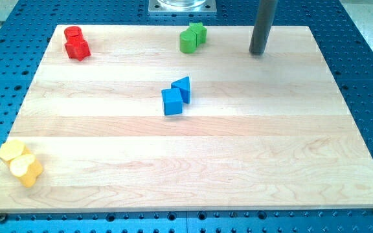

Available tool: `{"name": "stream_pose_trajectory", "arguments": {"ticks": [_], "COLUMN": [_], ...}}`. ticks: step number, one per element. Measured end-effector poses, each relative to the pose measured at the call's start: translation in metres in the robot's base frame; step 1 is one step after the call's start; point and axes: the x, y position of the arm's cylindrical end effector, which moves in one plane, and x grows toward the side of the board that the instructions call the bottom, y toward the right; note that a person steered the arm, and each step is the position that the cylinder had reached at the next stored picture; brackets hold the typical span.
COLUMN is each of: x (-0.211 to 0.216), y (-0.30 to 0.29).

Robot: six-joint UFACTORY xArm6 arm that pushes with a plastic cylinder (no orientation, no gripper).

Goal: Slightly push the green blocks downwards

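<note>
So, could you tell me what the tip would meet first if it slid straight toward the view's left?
Probably the green blocks: my tip sits to their right, slightly lower, so it might only clip them.

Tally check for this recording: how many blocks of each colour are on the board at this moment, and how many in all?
Red blocks: 2
Green blocks: 2
Blue blocks: 2
Yellow blocks: 2
Total: 8
My tip is to the right of the green pair, touching nothing.

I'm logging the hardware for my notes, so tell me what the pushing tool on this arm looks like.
My tip ends a plain, straight, dark grey cylindrical rod with a smooth matte surface. No cables, markings or fingers show on it; its upper part runs out of the view's top.
</note>
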Motion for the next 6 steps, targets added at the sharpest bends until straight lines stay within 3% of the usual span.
{"name": "stream_pose_trajectory", "arguments": {"ticks": [1,6], "x": [-0.054,-0.059], "y": [-0.010,-0.162]}}
